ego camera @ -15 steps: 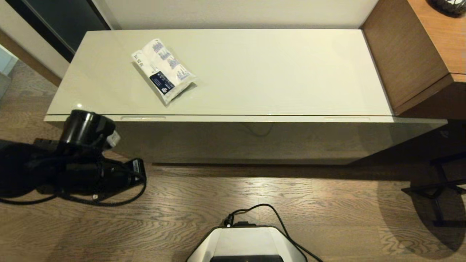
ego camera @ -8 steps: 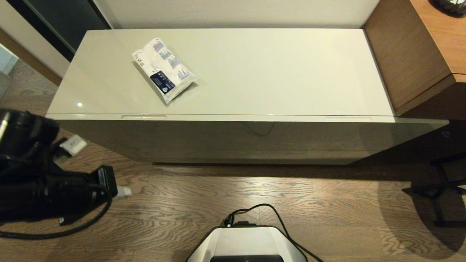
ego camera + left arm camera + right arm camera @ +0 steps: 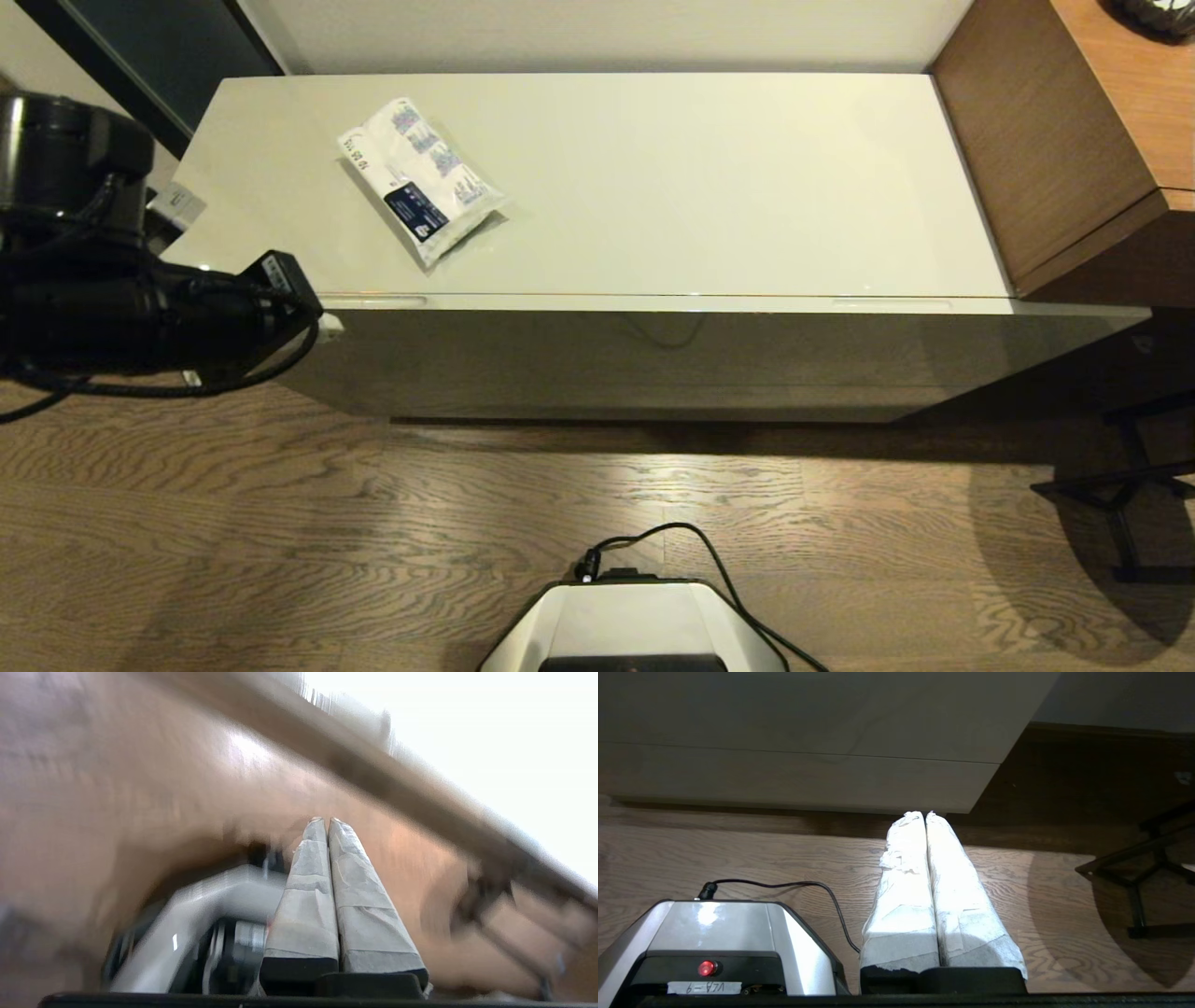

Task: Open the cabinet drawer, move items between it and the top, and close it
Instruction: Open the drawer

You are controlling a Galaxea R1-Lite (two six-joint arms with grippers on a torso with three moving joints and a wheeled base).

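The left tool point(image 3: 327, 327), closed and empty, sits at the cabinet's front left corner, beside the shut cabinet drawer's point(image 3: 653, 359) left slot handle point(image 3: 369, 301). The tissue packet point(image 3: 420, 179) lies on the top point(image 3: 700, 187), toward its left end. The right tool point(image 3: 924, 814), closed, hangs over the floor.

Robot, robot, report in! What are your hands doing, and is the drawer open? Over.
Left gripper shut, near left slot handle. Right gripper shut, parked low. Cabinet drawer closed. Tissue packet on top.
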